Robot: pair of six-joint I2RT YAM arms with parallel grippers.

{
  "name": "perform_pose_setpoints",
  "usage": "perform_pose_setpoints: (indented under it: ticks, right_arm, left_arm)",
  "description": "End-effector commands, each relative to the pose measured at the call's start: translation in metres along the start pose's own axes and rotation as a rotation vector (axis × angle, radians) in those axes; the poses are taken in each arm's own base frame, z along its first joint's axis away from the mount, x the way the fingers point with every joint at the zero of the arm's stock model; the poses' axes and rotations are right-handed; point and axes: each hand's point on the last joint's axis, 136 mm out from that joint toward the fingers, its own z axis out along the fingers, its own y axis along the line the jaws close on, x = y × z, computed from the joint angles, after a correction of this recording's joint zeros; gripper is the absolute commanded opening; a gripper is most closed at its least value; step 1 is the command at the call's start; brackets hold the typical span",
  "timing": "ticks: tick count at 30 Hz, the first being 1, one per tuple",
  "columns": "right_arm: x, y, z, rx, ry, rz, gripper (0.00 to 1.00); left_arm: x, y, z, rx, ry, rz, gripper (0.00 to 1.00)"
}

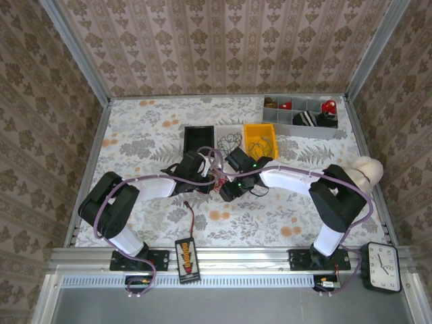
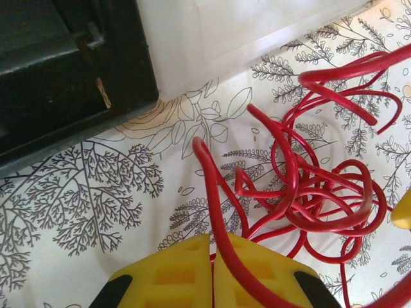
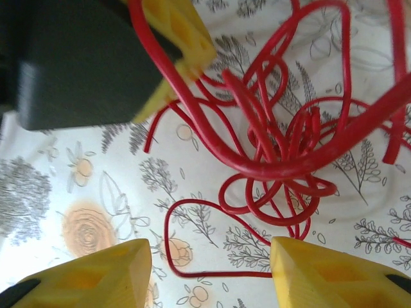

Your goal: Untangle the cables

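Near the middle of the flowered tabletop (image 1: 142, 135), the left hand (image 2: 212, 260) is closed, with its two yellow fingers (image 2: 173, 273) pressed together. One strand of the red cables (image 2: 308, 192) is pinched between them. This strand rises from the fingers in a curve and then goes down into the knot. The knot is a loose heap of thin red loops lying on the tabletop just to the right of this hand, in front of the boxes.

On the other side of the knot is the right hand (image 3: 212, 273). It is about half open and holds nothing. Its yellow fingers (image 3: 334, 276) stand apart above the cloth, and one thin red loop lies flat on the tabletop between them.

Behind both hands, three boxes stand in a row: a black box (image 1: 199, 140), a clear box (image 1: 229, 135) and a yellow box (image 1: 260, 140). Further right, at the far edge, there is a grey tray (image 1: 300, 128) with compartments. A black clock (image 1: 382, 267) sits at the near right corner.
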Motion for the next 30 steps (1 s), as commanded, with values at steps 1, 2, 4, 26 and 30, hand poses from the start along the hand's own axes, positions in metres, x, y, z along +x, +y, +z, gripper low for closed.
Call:
perform_pose_setpoints:
  ticks: [1,2,4,26,30]
  right_arm:
    - [0.007,-0.015,0.003,0.107,0.04,-0.026,0.51]
    - [0.007,-0.017,0.004,0.119,0.036,-0.02,0.5]
    - [0.006,-0.02,0.005,0.139,0.028,-0.016,0.4]
    - [-0.01,-0.159,-0.123,0.381,-0.375,0.533,0.02]
    - [-0.025,-0.097,-0.094,0.181,-0.285,0.281,0.28]
  left_arm:
    - [0.0,-0.003,0.002,-0.002,0.02,0.006,0.06]
    - [-0.001,-0.003,0.002,-0.003,0.02,0.006,0.06]
    - [-0.001,-0.003,0.002,-0.003,0.018,0.007,0.06]
    - [0.002,-0.001,0.003,-0.009,0.021,0.008,0.06]
    - [0.001,-0.001,0.003,-0.007,0.021,0.013,0.06]
